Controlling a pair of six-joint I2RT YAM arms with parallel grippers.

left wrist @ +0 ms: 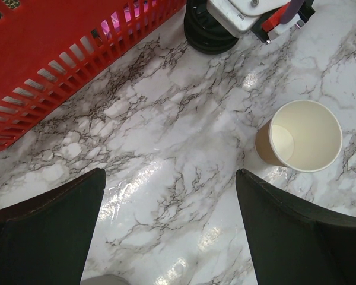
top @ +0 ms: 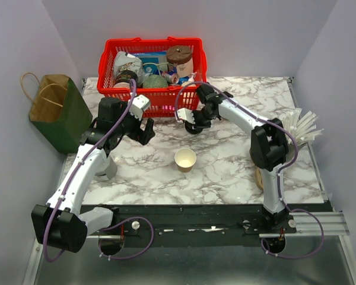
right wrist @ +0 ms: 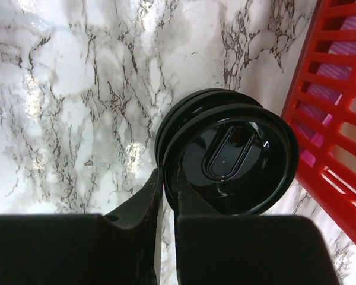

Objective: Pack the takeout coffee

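on the marble table [top: 225,178], between the two arms and well in front of the red basket [top: 166,104], the takeout coffee [top: 185,159] stands upright by itself, a tan paper cup with its open mouth up and its white inside showing. the left gripper [left wrist: 169,231] hangs over bare tabletop with its fingers [left wrist: 47,231] spread wide and only marble between them. in the left wrist view the cup sits ahead of the finger on the right of that view, near it but apart. the right gripper [right wrist: 169,181] is farther back, close to the basket's front wall, its fingers [right wrist: 145,205] nearly together and pinching the rim of a black lid [right wrist: 231,157], with at least one more like it right beneath. whether that top lid is lifted or resting i cannot tell. the basket holds a pale cup with a brown lid [top: 179,59] among other packets that are hard to make out. a green and brown paper bag [top: 56,110] stands beside the table's left edge, and a fan of white pieces [top: 302,126] lies at its right edge
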